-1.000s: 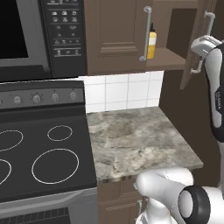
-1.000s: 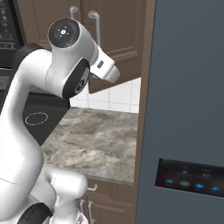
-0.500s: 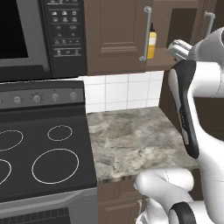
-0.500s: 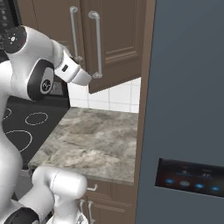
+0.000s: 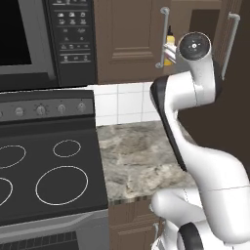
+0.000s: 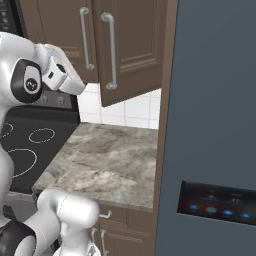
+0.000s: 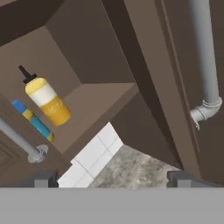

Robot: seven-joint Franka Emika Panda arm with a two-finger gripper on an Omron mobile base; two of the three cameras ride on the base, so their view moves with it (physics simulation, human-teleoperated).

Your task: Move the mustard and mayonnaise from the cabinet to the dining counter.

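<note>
Well ahead of the hand (image 7: 112,180), mustard (image 7: 46,102).

cabinet (image 6: 132,50) door ajar, marble worktop (image 6: 107,162)

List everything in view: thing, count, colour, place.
slim yellow mustard squeeze bottle: one, yellow with dark nozzle, on the shelf of the open cabinet
slim blue-lidded mayonnaise container: one, blue and yellow, beside the bottle, partly behind the door
dark brown wooden wall cabinet: one, two doors with silver bar handles, one door ajar
black microwave: one, above the stove
black glass-top stove: one, left of the worktop
grey veined marble worktop: one, under the cabinet
white tile backsplash: one, behind the worktop
grey refrigerator: one, right of the worktop
tool: one, dark tips, open, facing the shelf
</note>
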